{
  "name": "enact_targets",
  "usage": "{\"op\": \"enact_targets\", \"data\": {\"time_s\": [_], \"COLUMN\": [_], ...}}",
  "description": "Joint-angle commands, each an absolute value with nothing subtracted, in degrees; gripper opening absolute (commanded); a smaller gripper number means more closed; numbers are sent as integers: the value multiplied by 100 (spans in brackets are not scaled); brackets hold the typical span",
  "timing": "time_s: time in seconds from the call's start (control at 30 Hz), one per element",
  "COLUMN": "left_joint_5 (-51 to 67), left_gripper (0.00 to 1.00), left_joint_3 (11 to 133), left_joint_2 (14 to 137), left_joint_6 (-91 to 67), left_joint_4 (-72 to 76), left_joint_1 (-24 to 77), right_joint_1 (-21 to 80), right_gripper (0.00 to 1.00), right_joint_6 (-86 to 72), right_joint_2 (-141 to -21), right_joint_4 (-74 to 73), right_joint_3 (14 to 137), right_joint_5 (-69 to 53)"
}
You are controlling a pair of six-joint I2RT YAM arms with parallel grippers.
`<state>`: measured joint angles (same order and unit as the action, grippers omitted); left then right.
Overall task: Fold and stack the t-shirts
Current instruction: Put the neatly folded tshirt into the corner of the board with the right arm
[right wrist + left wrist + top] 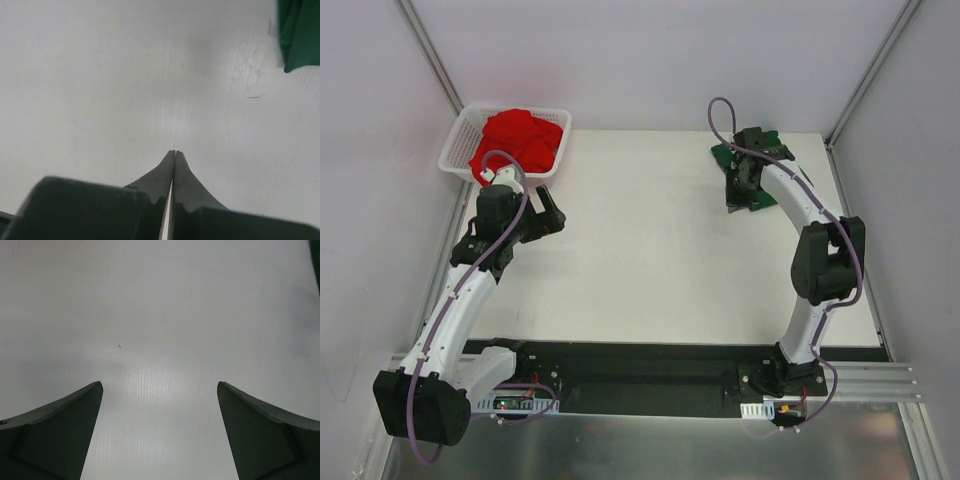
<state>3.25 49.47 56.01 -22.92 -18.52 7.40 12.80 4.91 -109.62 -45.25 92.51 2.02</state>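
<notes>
The bright red t-shirt [520,138] lies crumpled in a white mesh basket [455,150] at the far left. The dark green t-shirt [722,154] lies folded flat at the far right of the table; its edge shows in the right wrist view [300,30]. My left gripper [555,212] is open and empty just in front of the basket, over bare table [160,390]. My right gripper [735,200] is shut on nothing [175,152]. It hovers at the near left edge of the green t-shirt, pointing at bare table.
The white table [640,260] is enclosed by white walls at the back and on both sides. A black rail [640,375] with the arm bases runs along the near edge. The right arm's elbow [830,255] stands above the table's right side.
</notes>
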Motion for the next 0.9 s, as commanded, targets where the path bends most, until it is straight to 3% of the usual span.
{"op": "enact_targets", "data": {"time_s": [0.0, 0.17, 0.43, 0.87], "left_joint_5": [518, 510, 545, 448], "left_gripper": [99, 99, 99, 99], "left_joint_3": [5106, 5089, 5115, 5256], "left_joint_2": [5660, 5616, 5669, 5968], "left_joint_6": [-2250, -2268, -2215, -2136], "left_joint_4": [-1837, -1837, -1837, -1828], "left_joint_1": [677, 677, 668, 668], "right_joint_1": [1301, 1310, 1081, 949], "right_gripper": [1, 1, 1, 2], "right_joint_6": [430, 930, 1257, 1318], "right_joint_2": [-10827, -12265, -13561, -14229], "right_joint_4": [-4289, -4552, -4527, -4447], "right_joint_3": [9588, 10896, 12935, 13632], "right_joint_5": [-298, -562, -1133, -1142]}}
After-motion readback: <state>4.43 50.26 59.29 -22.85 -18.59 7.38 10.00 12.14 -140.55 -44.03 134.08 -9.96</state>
